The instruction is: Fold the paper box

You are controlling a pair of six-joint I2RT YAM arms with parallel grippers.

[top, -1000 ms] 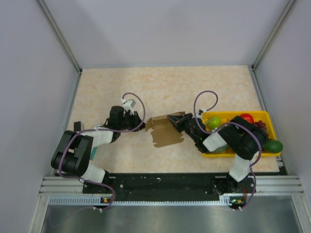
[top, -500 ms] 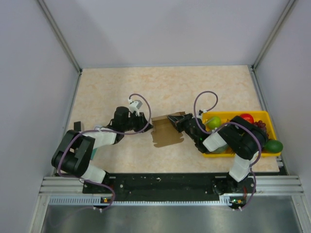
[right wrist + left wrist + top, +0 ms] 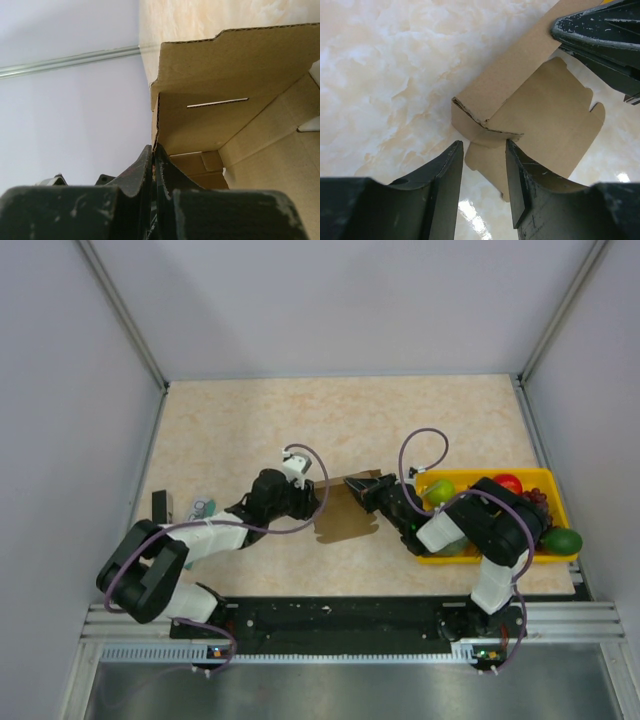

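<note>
The paper box [image 3: 348, 518] is brown cardboard, half folded, lying mid-table between both arms. In the left wrist view the paper box [image 3: 535, 110] shows a raised wall and a flat panel. My left gripper [image 3: 316, 499] is at its left end. Its jaws stand open, and a small corner flap [image 3: 487, 145] lies between the fingertips without being clamped. My right gripper [image 3: 357, 486] is shut on the box's raised back wall. In the right wrist view its tips [image 3: 154, 152] pinch the wall's edge, and the box's inside [image 3: 225, 115] opens to the right.
A yellow tray [image 3: 540, 473] holding fruit stands at the right, under my right arm. A teal-and-white packet [image 3: 203, 508] and a small black object [image 3: 160, 506] lie at the left. Grey walls close in three sides of the table.
My left arm has reached right, from just left of the box to the box's left end, and its jaws have spread. My right gripper has kept its hold without moving.
</note>
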